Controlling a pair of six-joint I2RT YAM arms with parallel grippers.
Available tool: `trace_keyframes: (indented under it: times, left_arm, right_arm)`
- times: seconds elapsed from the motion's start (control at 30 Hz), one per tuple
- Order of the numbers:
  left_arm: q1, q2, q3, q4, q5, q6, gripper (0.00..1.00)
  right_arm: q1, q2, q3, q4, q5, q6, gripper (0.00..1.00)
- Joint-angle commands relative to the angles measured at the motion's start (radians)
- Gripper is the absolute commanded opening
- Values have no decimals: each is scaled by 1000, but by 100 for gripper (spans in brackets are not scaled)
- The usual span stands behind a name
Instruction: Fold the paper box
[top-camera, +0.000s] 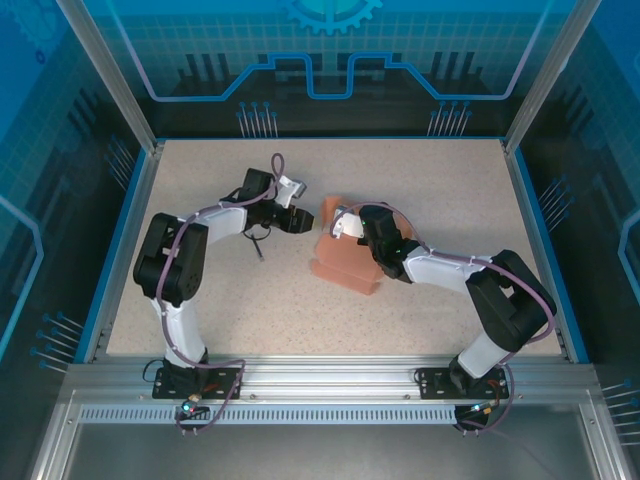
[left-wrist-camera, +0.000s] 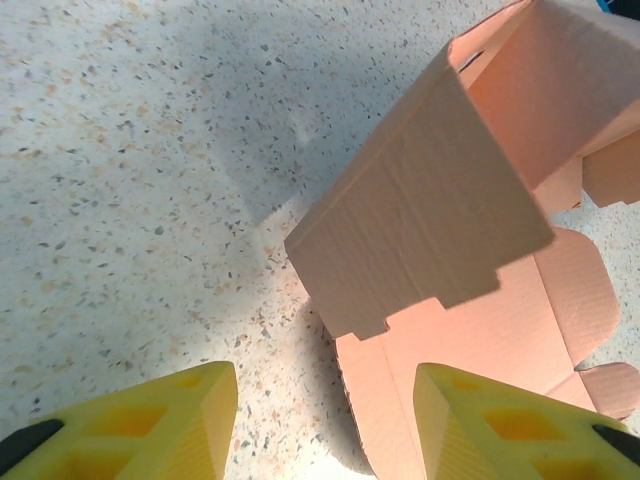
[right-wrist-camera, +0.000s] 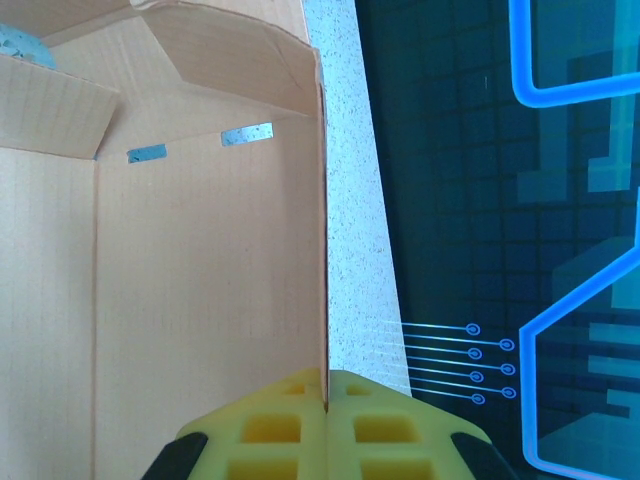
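The speckled surface (top-camera: 420, 190) spans the middle of the top view. The paper box (top-camera: 345, 265) sits at its centre, partly folded, with some walls raised and some of its flaps lying flat. The right tool (right-wrist-camera: 325, 395), low in its wrist view, is clamped on an upright wall's edge. The left tool (left-wrist-camera: 325, 420) hangs just left of the box, its yellow fingers (left-wrist-camera: 150, 420) spread and holding nothing.

**Item:** enclosed robotics lab cell.
- Speckled beige stone-look tabletop (left-wrist-camera: 150, 150) is spreading beneath the left gripper (left-wrist-camera: 325, 410).
- Dark glossy wall panels with glowing blue circuit-and-gear graphics (right-wrist-camera: 500, 250) are standing just beyond the right gripper (right-wrist-camera: 325, 410) and are ringing the table on three sides.
- Silver slotted aluminium frame rail (top-camera: 330, 378) is running along the near edge, behind both grippers.
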Motion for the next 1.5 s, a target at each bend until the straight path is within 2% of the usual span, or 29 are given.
trace_keyframes:
  times: [0.0,0.13,0.4,0.67,1.03,1.47]
  left_arm:
    - [17,-29,-10,42,5,-20,51]
    - [16,29,57,0,-40,-46,47]
    - [-40,103,133,-10,11,5,52]
    - [-56,112,123,38,103,7,53]
    - [-58,121,120,66,145,1,53]
    - [-75,126,123,93,196,3,55]
  right_arm:
    - [5,5,0,2,1,4,1]
    - [6,4,0,-1,1,8,1]
    - [6,5,3,-12,3,12,1]
    - [4,23,3,-9,10,-6,2]
    - [-2,35,15,-24,-3,10,2]
    - [-25,8,9,-45,-74,40,2]
